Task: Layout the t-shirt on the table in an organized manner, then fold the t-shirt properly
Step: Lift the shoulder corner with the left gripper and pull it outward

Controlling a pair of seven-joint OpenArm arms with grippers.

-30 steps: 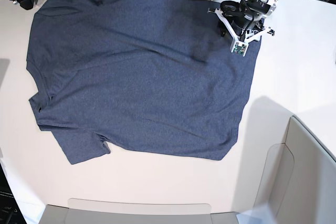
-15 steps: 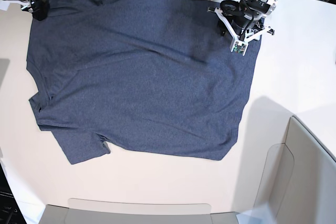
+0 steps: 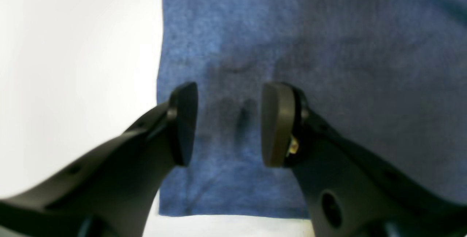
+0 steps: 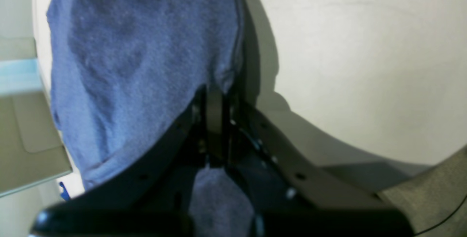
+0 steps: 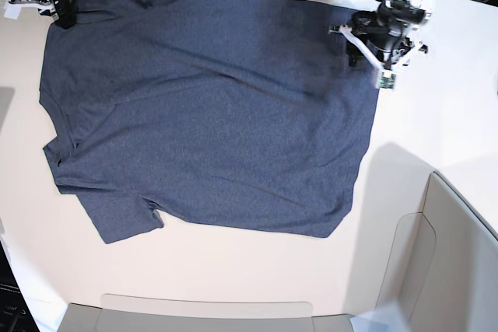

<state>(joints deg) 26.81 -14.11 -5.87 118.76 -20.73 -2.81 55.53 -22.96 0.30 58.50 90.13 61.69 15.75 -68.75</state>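
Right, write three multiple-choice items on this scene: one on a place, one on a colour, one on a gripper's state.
1. Where does the left gripper hang?
A. Over the dark heathered navy-blue fabric t-shirt, near its edge
B. Over the grey-beige bin
C. Over bare table, well off the shirt

2. What colour is the big smooth table?
A. Black
B. Off-white
C. Green

3. How do the right gripper's jaws stand?
A. Wide apart over bare table
B. Closed on nothing
C. Closed on the shirt's cloth

Answers:
1. A: the left wrist view shows its open jaws over blue fabric, with white table beside the shirt's edge.
2. B: the tabletop is pale all round the shirt.
3. C: the right wrist view shows the pads together, pinching blue cloth at the shirt's edge.
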